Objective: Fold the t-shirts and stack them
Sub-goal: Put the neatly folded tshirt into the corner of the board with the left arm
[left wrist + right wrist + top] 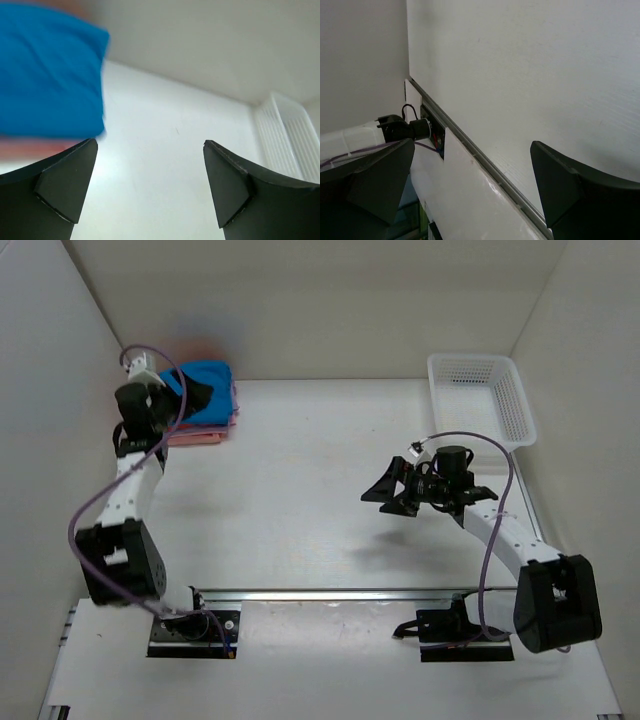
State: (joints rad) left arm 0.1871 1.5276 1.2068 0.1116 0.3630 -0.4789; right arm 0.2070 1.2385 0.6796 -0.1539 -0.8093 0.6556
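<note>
- Hovering over folded blue t-shirt (212,378) topping pink tee (198,437) — left jaws apart, empty.
- Right jaws apart, empty — above mid-worktop (300,470).

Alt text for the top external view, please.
A folded blue t-shirt tops a pink-edged stack at the table's far-left corner, the open left gripper close by. The open right gripper hovers mid-table; a white basket sits far right.

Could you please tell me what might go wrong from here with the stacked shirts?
The open left pincer hangs close to the top blue t-shirt; a careless move could snag it and undo the fold. The pink t-shirt underneath pokes out at the near edge, so a nudge might shift it further.
</note>
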